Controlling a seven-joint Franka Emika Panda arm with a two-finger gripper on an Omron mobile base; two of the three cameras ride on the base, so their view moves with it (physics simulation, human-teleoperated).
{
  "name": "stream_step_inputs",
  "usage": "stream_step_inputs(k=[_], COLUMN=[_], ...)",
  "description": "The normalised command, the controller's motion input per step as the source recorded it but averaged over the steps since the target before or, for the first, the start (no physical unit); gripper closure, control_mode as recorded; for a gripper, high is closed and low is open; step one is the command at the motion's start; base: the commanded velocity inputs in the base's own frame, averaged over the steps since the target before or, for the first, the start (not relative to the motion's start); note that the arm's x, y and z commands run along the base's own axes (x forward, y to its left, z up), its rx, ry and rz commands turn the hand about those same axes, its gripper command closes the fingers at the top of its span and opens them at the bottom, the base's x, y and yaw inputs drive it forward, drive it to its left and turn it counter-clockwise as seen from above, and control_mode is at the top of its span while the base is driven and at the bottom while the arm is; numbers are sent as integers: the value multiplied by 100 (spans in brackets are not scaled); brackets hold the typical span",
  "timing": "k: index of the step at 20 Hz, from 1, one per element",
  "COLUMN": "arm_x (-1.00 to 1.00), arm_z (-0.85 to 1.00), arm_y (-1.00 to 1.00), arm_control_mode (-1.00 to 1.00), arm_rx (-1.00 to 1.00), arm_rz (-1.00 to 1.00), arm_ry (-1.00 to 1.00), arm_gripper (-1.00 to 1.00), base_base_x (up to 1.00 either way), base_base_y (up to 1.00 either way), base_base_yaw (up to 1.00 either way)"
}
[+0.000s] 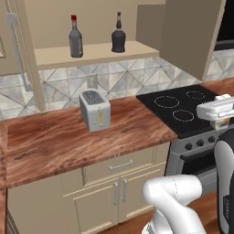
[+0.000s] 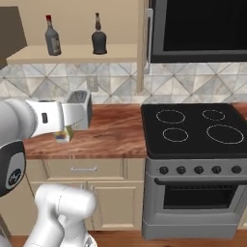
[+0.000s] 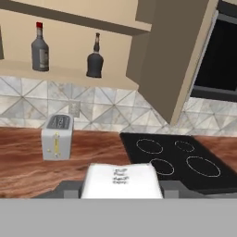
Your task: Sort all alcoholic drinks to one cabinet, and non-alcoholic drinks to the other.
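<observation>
Drinks with alcohol seem to be sorted already: the slim grey bottle [image 1: 76,37] with the red cap and the squat black bottle [image 1: 118,34] both stand upright on the pale shelf of the wider cabinet [image 1: 96,54]. They are a little apart from each other, and the cabinet door [image 1: 192,36] is swung open to the right. The hand [image 3: 121,187] is closed on a small carton [image 3: 121,178], which sits between the two dark fingers [image 3: 69,187] with its white printed top toward the camera. In the right base view a yellowish piece of this carton [image 2: 62,136] shows under the hand, above the table [image 2: 116,132] and just beside the toaster [image 1: 95,109]. I cannot tell for sure which of the two cartons it is. The carton is held in the air, well below the shelf and beside the stove [image 2: 193,128], so I judge that the non-alcoholic part is only in its carrying step. What is left, in my judgement, is to bring this carton to the narrower cabinet, not to the shelf with the bottles, to set it down there, and then to do the same with the other carton.
</observation>
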Motion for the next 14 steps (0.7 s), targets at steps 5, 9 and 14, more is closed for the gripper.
stream_step_inputs(k=[5, 9, 14], arm_x=[0, 0, 0], arm_z=[0, 0, 0], arm_y=[0, 0, 0], arm_control_mode=[100, 100, 100], arm_rx=[0, 0, 0], arm_rz=[0, 0, 0], arm_ry=[0, 0, 0], arm_gripper=[100, 100, 100], base_base_x=[-18, -1, 0], base_base_y=[-46, -53, -62], base_base_yaw=[1, 5, 7])
